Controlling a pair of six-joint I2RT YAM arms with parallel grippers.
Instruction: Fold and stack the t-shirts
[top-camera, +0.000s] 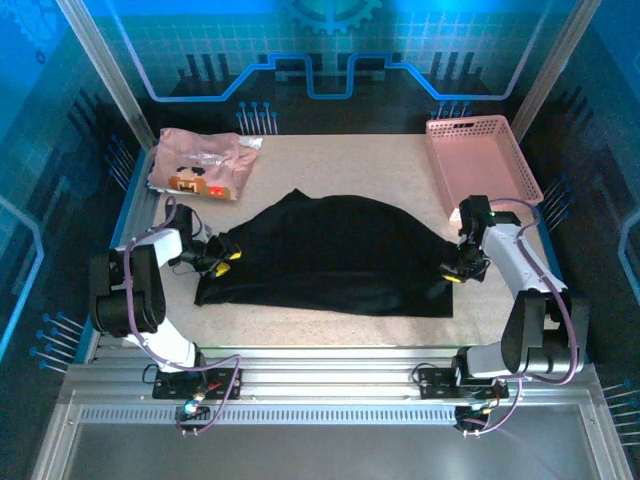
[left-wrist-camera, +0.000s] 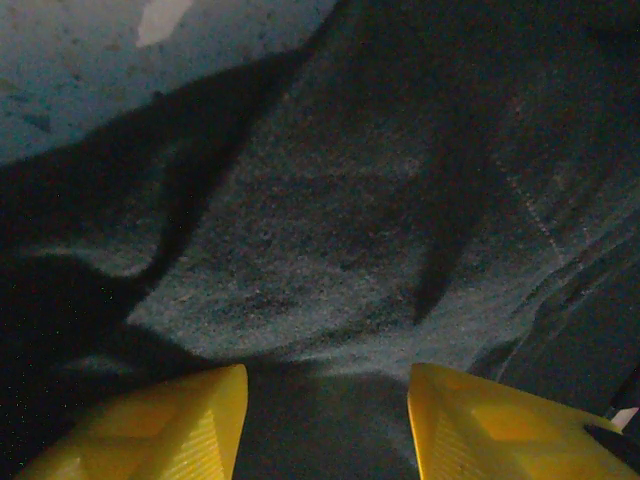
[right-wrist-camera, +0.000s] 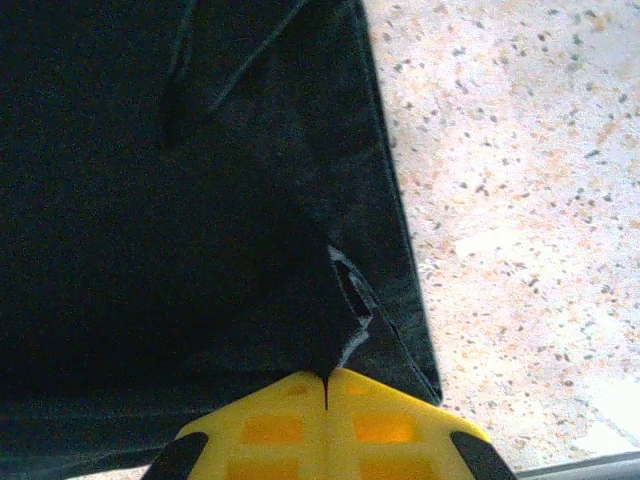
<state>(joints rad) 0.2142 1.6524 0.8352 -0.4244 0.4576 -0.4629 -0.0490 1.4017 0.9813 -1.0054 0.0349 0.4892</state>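
The black t-shirt (top-camera: 330, 255) lies spread across the middle of the table, with a fold line nearer its front edge. My left gripper (top-camera: 226, 261) is at the shirt's left end. Its yellow fingers (left-wrist-camera: 170, 425) stand apart with dark cloth (left-wrist-camera: 330, 210) lying in the gap, and I see no pinch. My right gripper (top-camera: 452, 270) is at the shirt's right edge, its jaws pressed together on a tuck of the black hem (right-wrist-camera: 350, 310). The pink t-shirt (top-camera: 200, 165) with a pixel print lies folded at the back left.
A pink mesh basket (top-camera: 482, 160) stands at the back right, just behind the right arm. Bare speckled tabletop (right-wrist-camera: 520, 180) shows to the right of the shirt's edge and along the near side (top-camera: 320, 325). Metal frame posts rise at the back corners.
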